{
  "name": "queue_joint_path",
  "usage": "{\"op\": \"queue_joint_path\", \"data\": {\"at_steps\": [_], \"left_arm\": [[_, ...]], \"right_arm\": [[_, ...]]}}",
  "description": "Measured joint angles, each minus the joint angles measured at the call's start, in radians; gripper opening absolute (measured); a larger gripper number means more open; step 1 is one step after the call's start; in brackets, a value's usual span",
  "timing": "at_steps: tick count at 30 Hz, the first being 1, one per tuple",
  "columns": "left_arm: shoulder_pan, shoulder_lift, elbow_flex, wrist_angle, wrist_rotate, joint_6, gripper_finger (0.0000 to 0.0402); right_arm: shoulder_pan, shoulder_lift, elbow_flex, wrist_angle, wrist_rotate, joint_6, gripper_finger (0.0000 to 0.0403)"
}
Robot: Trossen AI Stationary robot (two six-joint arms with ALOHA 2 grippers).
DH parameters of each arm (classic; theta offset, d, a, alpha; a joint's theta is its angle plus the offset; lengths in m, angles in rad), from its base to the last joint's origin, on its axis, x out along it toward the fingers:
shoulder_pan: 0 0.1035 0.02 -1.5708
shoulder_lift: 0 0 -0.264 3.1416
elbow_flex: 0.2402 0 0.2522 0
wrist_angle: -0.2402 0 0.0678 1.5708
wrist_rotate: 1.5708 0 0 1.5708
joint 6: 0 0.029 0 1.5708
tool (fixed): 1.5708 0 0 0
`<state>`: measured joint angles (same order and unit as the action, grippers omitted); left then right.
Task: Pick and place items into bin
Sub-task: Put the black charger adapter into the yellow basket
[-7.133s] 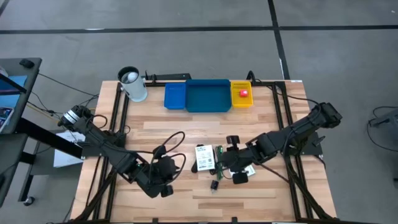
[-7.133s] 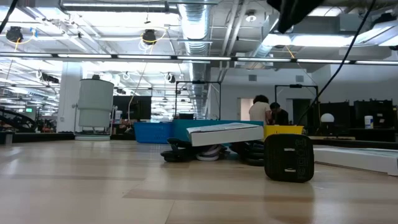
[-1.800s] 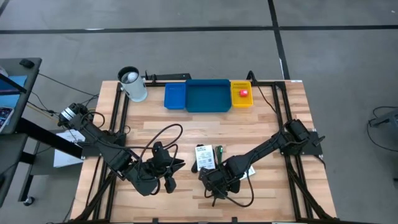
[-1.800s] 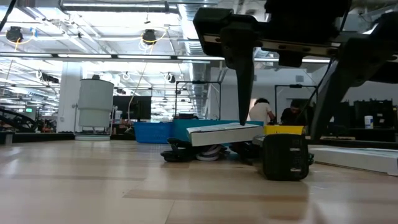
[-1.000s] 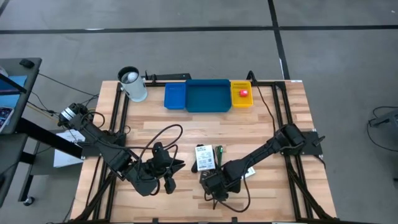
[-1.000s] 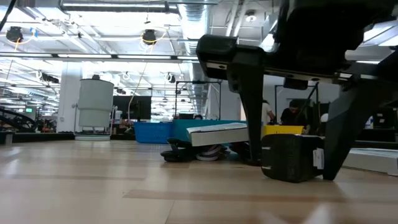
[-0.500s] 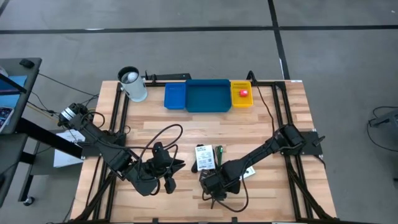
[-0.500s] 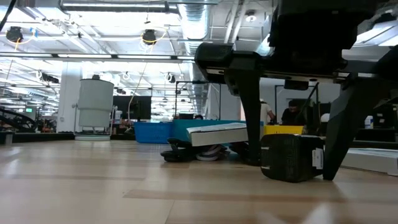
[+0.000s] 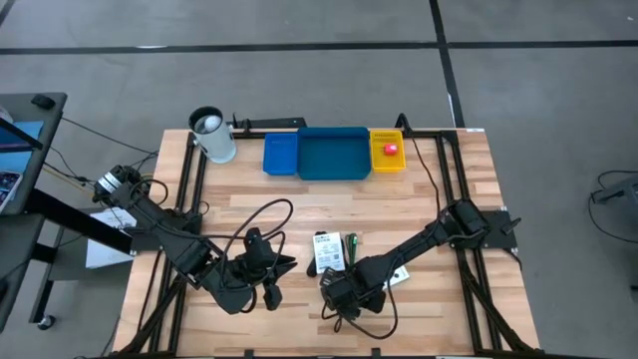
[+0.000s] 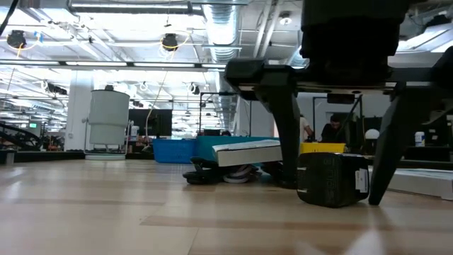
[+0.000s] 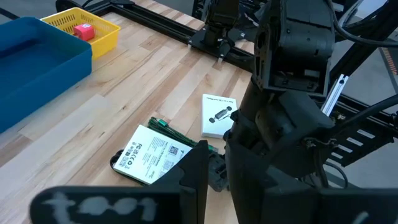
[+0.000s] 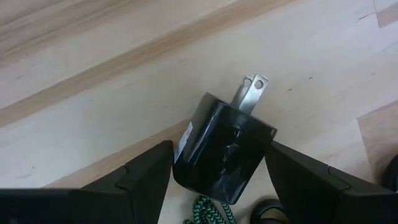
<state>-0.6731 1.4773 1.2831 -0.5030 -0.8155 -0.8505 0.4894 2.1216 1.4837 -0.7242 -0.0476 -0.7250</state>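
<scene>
From above, the right gripper (image 9: 342, 296) is lowered to the table near its front edge, just in front of a white printed packet (image 9: 328, 253); the piece it is after is hidden beneath it. The left gripper (image 9: 261, 267) waits near the table's left front, and its fingers are nearly closed. At the far edge stands the row of trays, a wide blue tray (image 9: 334, 154) between a small blue tray (image 9: 280, 155) and a small yellow tray (image 9: 388, 152), which already holds a small red block (image 9: 390, 150).

At table level, a black plug adapter (image 10: 331, 180) sits on the wood between the right arm's two fingers (image 10: 289, 134), which stand spread on either side, apparently not yet pressing it. That placement suggests a grasp about to be closed.

The left wrist camera looks past its own fingers at the right arm crouched over the packets and a short green cable (image 11: 163, 125).

The right wrist camera shows the adapter's two metal prongs (image 12: 249, 90) pointing away, its body centred between the spread fingers, so closing should catch its flat sides.
</scene>
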Motion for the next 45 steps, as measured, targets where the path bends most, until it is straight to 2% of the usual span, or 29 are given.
{"op": "queue_joint_path", "data": {"at_steps": [17,35,39,45], "left_arm": [[0.000,0.000,0.000,-0.003,0.000,0.003,0.0043],[0.000,0.000,0.000,-0.004,0.008,0.006,0.0043],[0.000,0.000,0.000,-0.004,0.008,0.006,0.0043],[0.000,0.000,0.000,-0.004,0.008,0.005,0.0043]], "right_arm": [[0.024,0.006,0.028,-0.022,-0.052,-0.007,0.0255],[-0.002,0.003,0.032,-0.015,-0.030,0.001,0.0254],[0.001,0.002,0.032,-0.015,-0.030,-0.009,0.0235],[0.009,0.001,0.033,-0.016,-0.033,-0.009,0.0178]]}}
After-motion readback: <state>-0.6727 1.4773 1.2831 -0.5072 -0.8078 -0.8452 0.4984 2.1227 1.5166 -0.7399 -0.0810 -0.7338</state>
